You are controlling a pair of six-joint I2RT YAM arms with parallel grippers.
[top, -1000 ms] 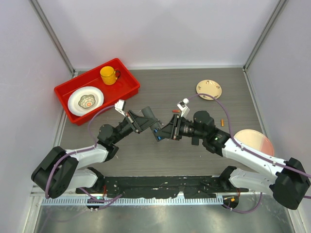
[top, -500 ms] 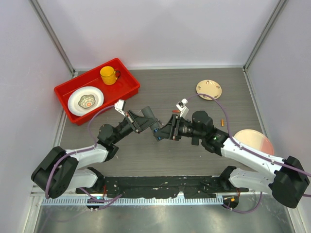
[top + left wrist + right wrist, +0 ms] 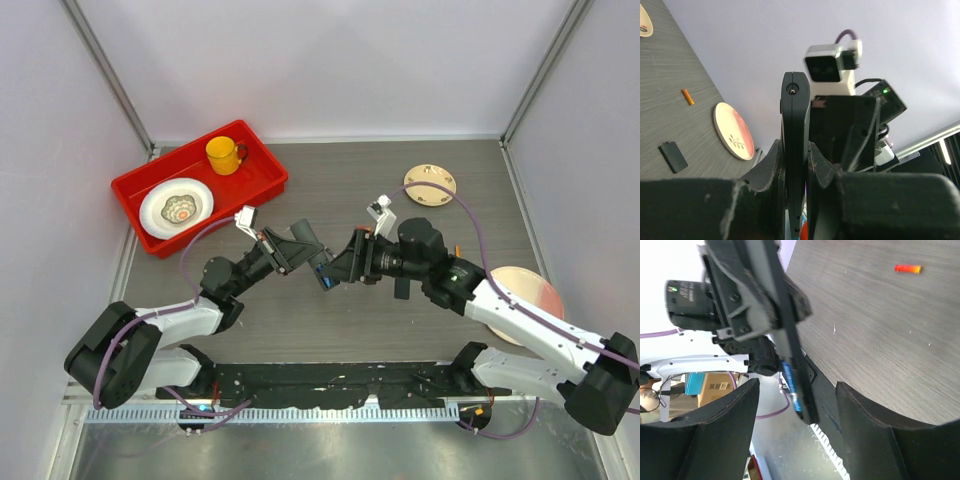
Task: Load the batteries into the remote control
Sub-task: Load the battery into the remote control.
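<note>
Above the middle of the table (image 3: pixel 330 175), the left gripper (image 3: pixel 796 160) clamps the remote control (image 3: pixel 795 115) edge-on between its fingers. The right gripper (image 3: pixel 796 385) faces it, jaws spread wide, gripping nothing. An orange-red battery (image 3: pixel 687 96) lies on the table, well apart.

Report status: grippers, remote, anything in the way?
Left gripper shut on remote control, held off table. Right gripper open at its end. Orange battery loose on table. No obstruction seen.
</note>
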